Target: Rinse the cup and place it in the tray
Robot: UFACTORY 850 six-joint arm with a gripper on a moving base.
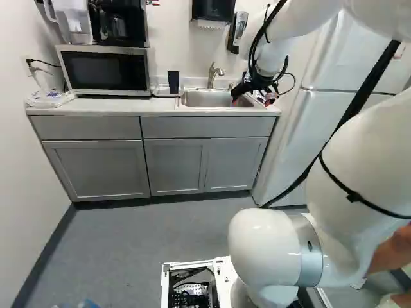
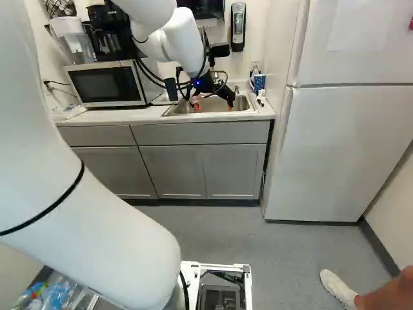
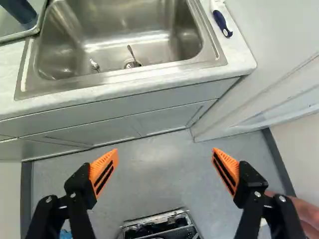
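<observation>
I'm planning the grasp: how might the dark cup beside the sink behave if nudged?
The dark cup stands tall and narrow, so a nudge up high would likely tip it. Its rounded side suggests it may roll once down.

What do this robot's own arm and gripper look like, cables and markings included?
The smooth, rounded white arm has a silver-grey ring at a lower joint. Black cables run along it, held by thin black straps, and loop near the wrist, where a small blue light shows. The black two-fingered gripper has orange pads with black slots.
</observation>
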